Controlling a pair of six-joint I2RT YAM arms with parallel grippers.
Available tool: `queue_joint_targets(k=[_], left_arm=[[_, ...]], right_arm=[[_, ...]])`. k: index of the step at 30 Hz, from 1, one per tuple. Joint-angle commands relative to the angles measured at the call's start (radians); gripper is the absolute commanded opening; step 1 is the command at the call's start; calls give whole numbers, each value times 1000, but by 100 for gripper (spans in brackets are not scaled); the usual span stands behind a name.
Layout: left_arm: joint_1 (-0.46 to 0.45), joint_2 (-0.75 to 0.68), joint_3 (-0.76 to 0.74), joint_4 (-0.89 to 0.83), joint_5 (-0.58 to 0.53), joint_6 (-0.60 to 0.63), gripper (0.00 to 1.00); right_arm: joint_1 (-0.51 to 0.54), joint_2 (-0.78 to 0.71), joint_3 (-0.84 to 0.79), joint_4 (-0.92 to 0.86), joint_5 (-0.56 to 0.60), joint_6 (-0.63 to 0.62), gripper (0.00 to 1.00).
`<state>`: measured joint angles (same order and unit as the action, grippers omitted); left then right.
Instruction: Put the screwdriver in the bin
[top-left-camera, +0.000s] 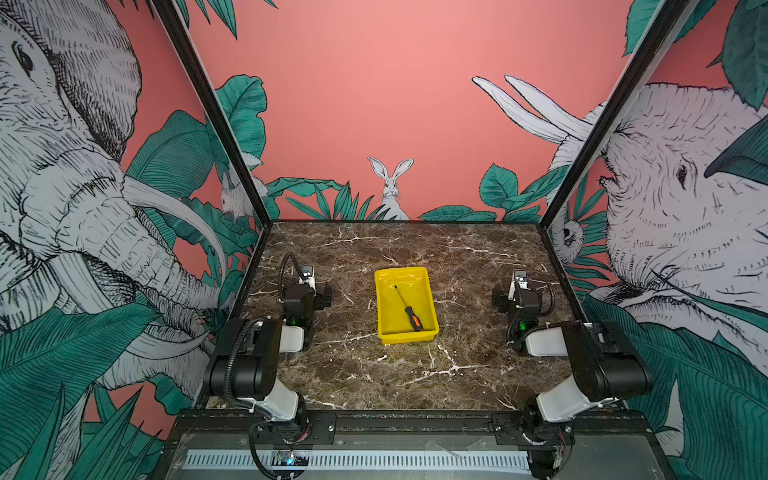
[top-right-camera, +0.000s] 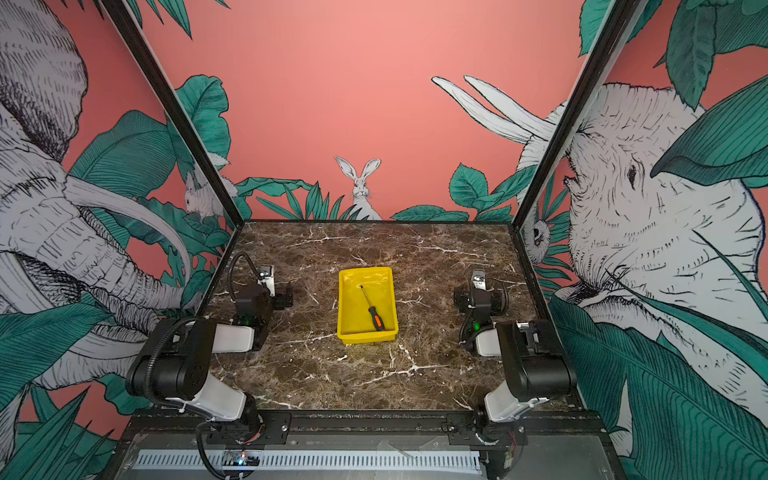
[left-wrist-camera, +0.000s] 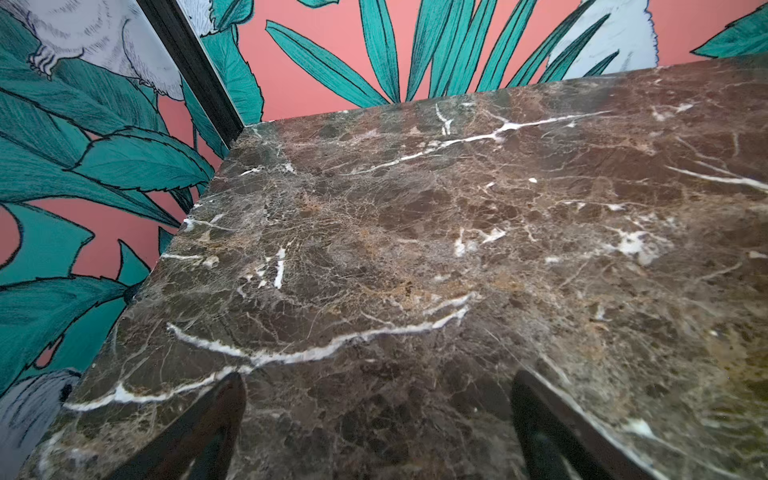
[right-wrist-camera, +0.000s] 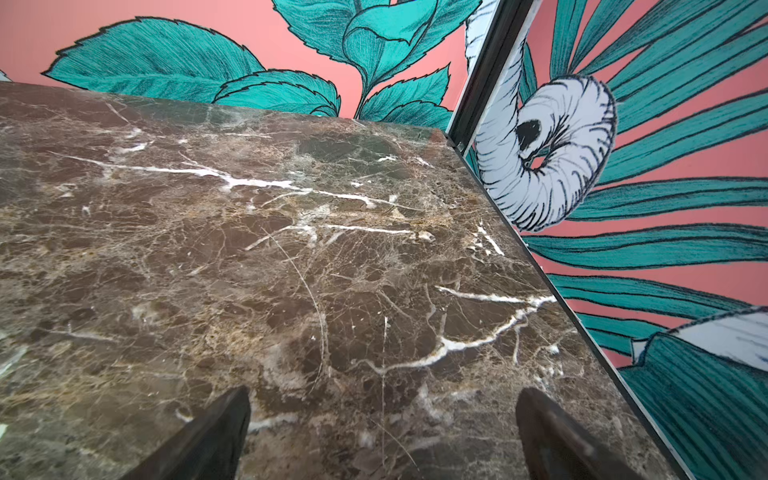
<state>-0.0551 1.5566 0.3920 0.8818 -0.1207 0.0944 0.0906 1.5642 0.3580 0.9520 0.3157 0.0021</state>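
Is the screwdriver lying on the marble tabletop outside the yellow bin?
No, in a top view the screwdriver lies inside the bin, with its handle toward the near wall.

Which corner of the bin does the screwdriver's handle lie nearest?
The near corner on the side of the right arm: the screwdriver lies slantwise in the bin, handle ending by that corner, shaft tip pointing toward the far left.

A brown marble table (top-left-camera: 407, 374) is boxed by pink walls (top-left-camera: 374, 104) printed with green leaves (top-left-camera: 241, 108): a rabbit (top-left-camera: 391, 183) at twelve o'clock, an elephant (top-left-camera: 62, 187) at nine, another at three.
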Motion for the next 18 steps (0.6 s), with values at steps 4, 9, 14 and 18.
queue_joint_targets(k=[4, 9, 14, 18], left_arm=[[3, -7, 10, 2, -5, -3, 100], [1, -6, 11, 1, -5, -2, 100], [1, -4, 24, -21, 20, 8, 100], [0, -4, 22, -20, 20, 9, 100]], right_arm=[[5, -10, -21, 71, -82, -43, 99], [11, -10, -39, 105, -130, -67, 99], [9, -11, -24, 75, -129, -58, 99], [8, -11, -25, 74, -127, -59, 99]])
